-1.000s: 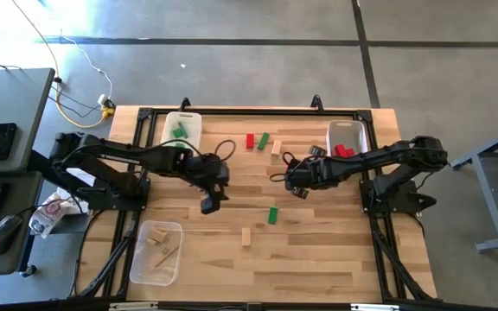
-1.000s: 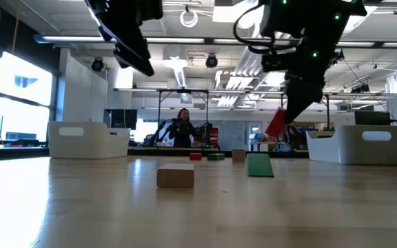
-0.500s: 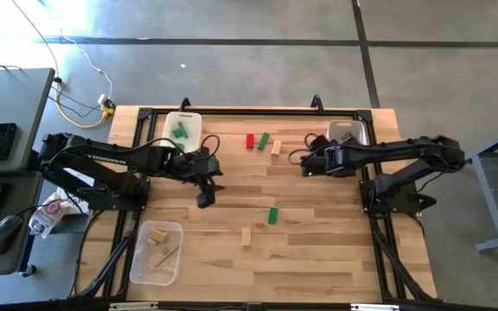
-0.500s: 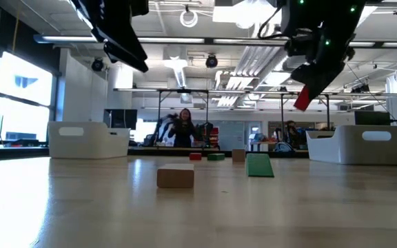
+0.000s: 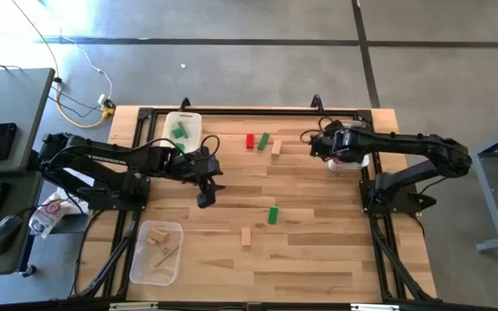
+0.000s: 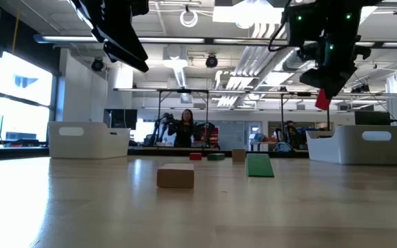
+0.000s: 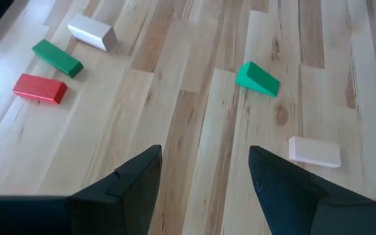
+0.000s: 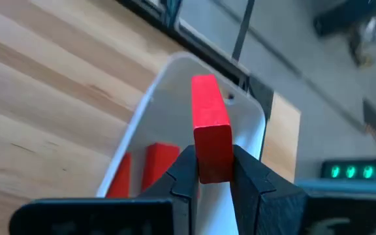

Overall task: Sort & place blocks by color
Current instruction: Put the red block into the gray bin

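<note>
Now right end effector (image 8: 207,171) clamps red block (image 8: 210,127) above bin (image 8: 150,108); left end effector (image 7: 204,173) open mid-table.

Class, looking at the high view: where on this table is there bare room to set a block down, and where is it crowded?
Free: the wide near strip of table below the plain block, right of the near-left bin. Also the stretch between the green wedge and the right arm's base. Crowded: the far middle, where a red block, green block and plain block cluster.
</note>
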Controlling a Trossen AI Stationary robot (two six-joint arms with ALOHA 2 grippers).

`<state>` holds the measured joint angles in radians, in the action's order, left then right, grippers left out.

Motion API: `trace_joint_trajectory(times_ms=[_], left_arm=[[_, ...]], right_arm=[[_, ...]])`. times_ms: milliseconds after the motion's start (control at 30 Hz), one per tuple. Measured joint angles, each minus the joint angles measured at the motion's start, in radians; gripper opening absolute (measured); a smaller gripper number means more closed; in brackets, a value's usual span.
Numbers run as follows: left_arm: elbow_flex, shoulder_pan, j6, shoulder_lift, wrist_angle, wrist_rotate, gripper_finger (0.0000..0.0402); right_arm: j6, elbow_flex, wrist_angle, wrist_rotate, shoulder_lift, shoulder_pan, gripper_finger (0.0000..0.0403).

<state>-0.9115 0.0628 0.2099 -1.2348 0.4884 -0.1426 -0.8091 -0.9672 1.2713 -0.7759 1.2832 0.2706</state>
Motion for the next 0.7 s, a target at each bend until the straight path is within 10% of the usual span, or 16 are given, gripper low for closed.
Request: trace_joint_trajectory(times_ms=[700], left_arm=[[0.0, 0.0, 0.015, -0.001, 0.007, 0.008, 0.0216]], right_arm=[[0.317, 0.0, -0.019, 0.528, 0.0, 0.388, 0.0042]])
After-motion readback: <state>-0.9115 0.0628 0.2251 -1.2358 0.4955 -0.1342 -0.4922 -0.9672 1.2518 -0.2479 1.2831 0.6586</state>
